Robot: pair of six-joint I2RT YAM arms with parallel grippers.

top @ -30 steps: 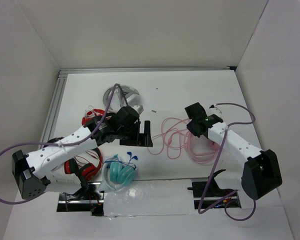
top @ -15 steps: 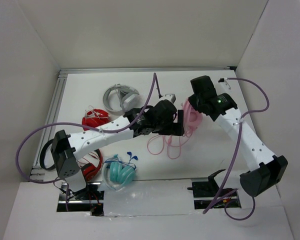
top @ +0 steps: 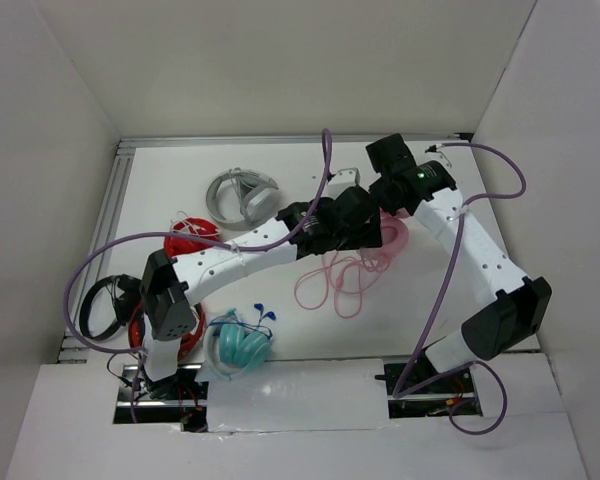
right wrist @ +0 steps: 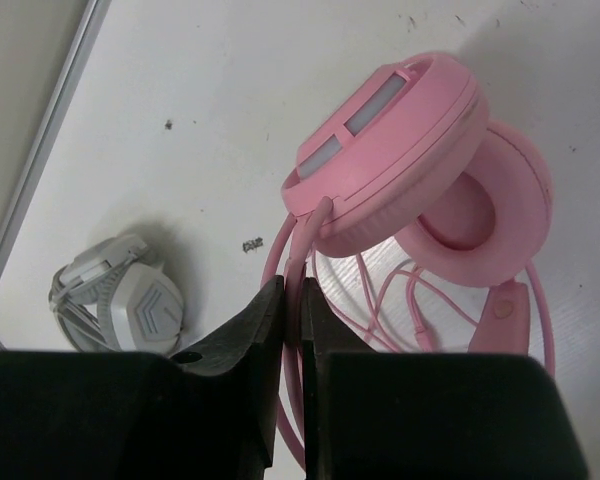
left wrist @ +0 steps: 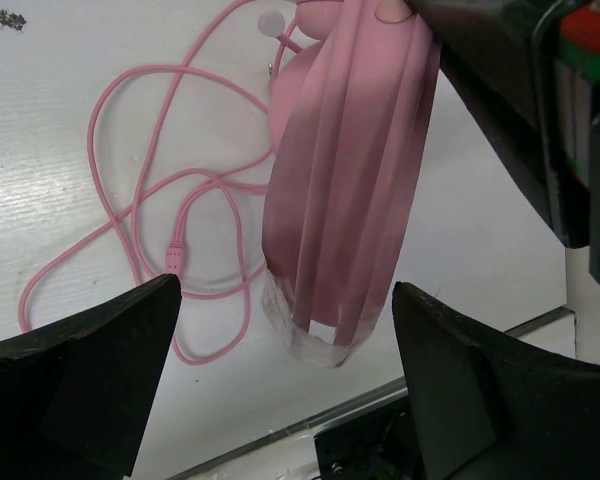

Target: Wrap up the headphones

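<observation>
My right pincer [right wrist: 292, 300] is pinched almost closed on the headphones [right wrist: 400, 140], and its wrist camera shows both earcups just past the fingertips. My left pincer [left wrist: 285, 292] gapes wide and grips nothing, with the pink headband [left wrist: 350, 170] hanging in the gap. Only the overhead view places the headphones: toward the table's [top: 170, 170] far edge, right of middle, with the cable [left wrist: 172, 252] trailing toward the near edge.

The top external view looks steeply down from above and behind the arm bases and covers the whole counter [top: 180, 165]. The left wrist view faces out between the left gripper [left wrist: 285, 300] fingers. The right wrist view looks down past the right gripper [right wrist: 290, 310]. Both are close-range. All three views share the headphones [top: 390, 238] [left wrist: 350, 170] [right wrist: 400, 150].
</observation>
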